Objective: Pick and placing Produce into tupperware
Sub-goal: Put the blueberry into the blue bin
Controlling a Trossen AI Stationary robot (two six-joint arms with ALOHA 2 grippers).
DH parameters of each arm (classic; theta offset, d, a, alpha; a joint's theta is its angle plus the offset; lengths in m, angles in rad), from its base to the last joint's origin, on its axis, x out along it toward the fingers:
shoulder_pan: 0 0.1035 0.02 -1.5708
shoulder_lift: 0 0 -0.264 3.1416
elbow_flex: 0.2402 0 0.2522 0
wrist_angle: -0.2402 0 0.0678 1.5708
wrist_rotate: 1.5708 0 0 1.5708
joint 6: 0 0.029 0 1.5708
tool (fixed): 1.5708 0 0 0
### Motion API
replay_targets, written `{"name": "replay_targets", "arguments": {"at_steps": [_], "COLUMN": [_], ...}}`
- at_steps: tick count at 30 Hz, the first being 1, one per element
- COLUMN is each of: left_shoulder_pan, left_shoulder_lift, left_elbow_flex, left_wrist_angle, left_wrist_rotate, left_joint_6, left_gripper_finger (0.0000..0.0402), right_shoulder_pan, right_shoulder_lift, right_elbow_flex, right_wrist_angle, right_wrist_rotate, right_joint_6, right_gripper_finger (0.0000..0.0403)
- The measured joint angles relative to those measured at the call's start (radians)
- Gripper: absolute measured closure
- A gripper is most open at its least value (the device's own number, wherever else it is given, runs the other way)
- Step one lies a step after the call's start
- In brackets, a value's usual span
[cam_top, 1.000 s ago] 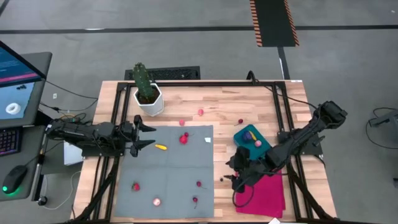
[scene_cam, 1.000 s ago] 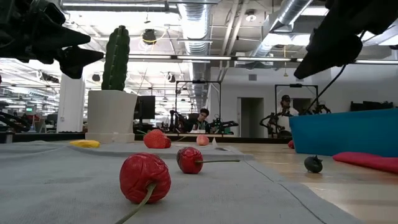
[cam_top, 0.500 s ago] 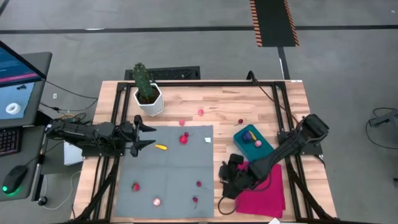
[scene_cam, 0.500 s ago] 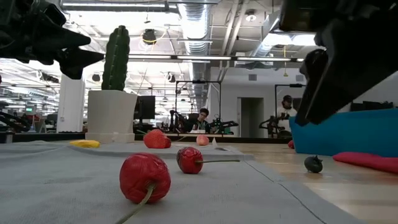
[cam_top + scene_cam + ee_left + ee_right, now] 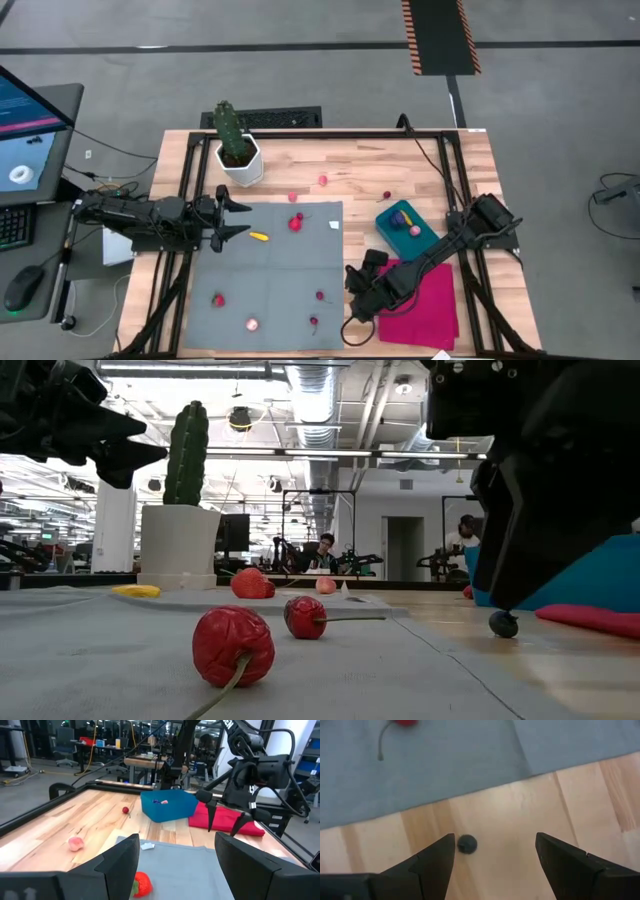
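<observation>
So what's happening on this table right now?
The right gripper, open and empty, is low over the bare wood by the grey mat's edge, with a small dark berry between its fingers' line. The teal tub already holds a few pieces. More red, pink and yellow produce lies on the mat and wood. The left gripper waits, open, over the mat's far left corner.

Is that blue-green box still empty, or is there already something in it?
Not empty. From above, the teal tub holds a pink piece and a yellow piece beside something dark, and the left wrist view also shows small bits inside it.
</observation>
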State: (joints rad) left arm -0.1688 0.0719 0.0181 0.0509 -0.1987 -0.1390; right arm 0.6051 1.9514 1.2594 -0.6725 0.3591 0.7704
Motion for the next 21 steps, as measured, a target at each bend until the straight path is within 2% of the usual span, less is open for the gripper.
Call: {"name": "replay_targets", "arguments": {"at_steps": [21], "left_shoulder_pan": [0.000], "left_shoulder_lift": [0.000], "left_elbow_flex": [0.000], "left_wrist_angle": [0.000], "left_wrist_rotate": [0.000], "left_joint_6": [0.000], "left_gripper_finger": [0.0152], "right_shoulder_pan": [0.001], "right_shoulder_lift": [0.001], "right_elbow_flex": [0.000], "right_wrist_angle": [0.030], "right_wrist_rotate": [-0.025], "right_joint_6": [0.024], "right_gripper_finger": [0.0101]}}
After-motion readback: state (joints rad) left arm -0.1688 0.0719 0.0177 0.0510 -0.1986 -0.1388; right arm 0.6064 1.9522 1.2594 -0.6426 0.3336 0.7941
